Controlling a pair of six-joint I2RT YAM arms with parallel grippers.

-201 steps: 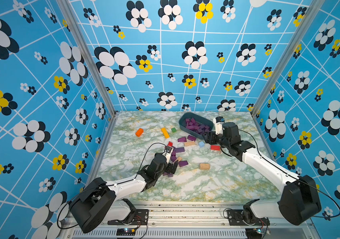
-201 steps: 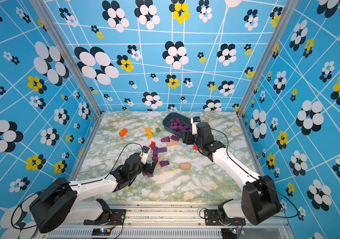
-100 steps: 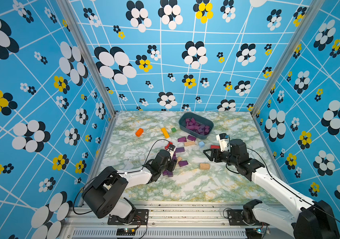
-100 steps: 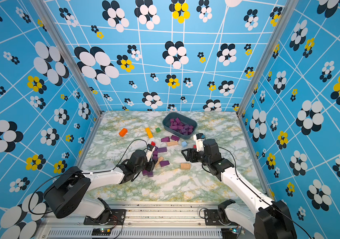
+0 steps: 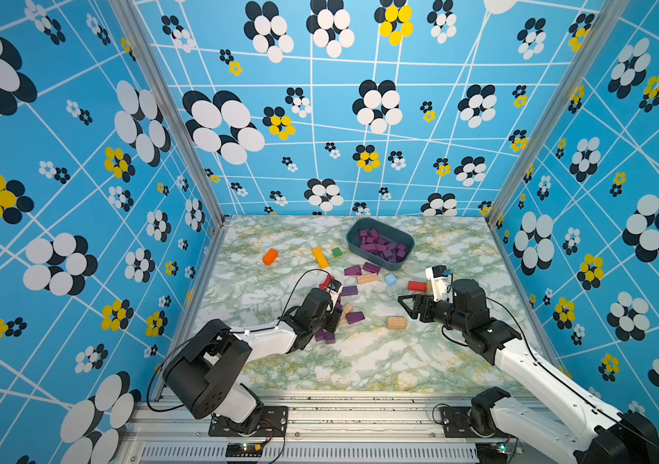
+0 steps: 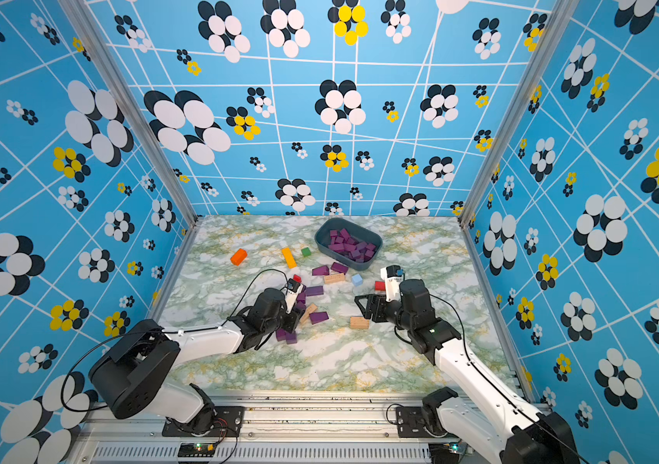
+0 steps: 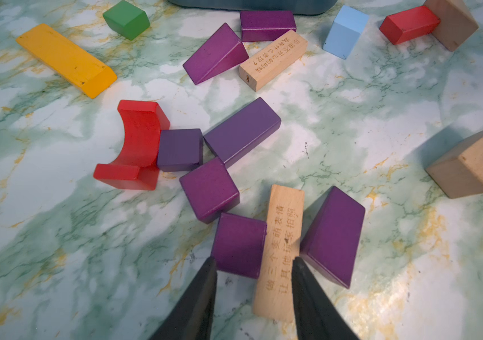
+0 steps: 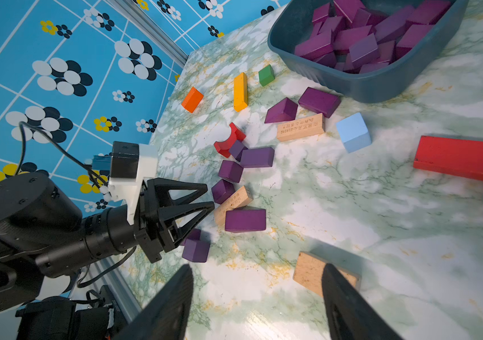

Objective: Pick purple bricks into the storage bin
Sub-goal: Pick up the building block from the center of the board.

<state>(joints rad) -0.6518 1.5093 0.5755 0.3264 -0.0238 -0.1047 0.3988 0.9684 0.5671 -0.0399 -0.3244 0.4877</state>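
Observation:
The storage bin [image 5: 355, 235] [image 6: 321, 237] [image 8: 381, 85] sits at the back of the table and holds a heap of purple bricks [image 5: 382, 247]. Several more purple bricks [image 5: 355, 317] lie loose mid-table. My left gripper [image 5: 335, 317] [image 7: 253, 262] is low over this cluster. Its jaws stand a little apart, with a tan lettered bar between them. A purple cube [image 7: 238, 244] lies just past its tips, and one finger overlaps the tan lettered bar [image 7: 281, 250]. A purple wedge [image 7: 333, 235] lies beside that bar. My right gripper [image 5: 408, 307] [image 8: 256, 270] hangs open and empty beside a tan block [image 8: 308, 270].
Scattered among the purple bricks are an orange block [image 5: 270, 256], a yellow bar [image 5: 319, 257], a green cube [image 5: 336, 252], a light-blue cube [image 5: 390, 279], a red bar [image 5: 417, 286] and a red arch [image 7: 138, 141]. Patterned walls close in three sides of the table.
My right arm has drawn back from the storage bin toward the table's front, stopping by the tan block. My left gripper's jaws have narrowed from wide open while it settled at the purple cluster.

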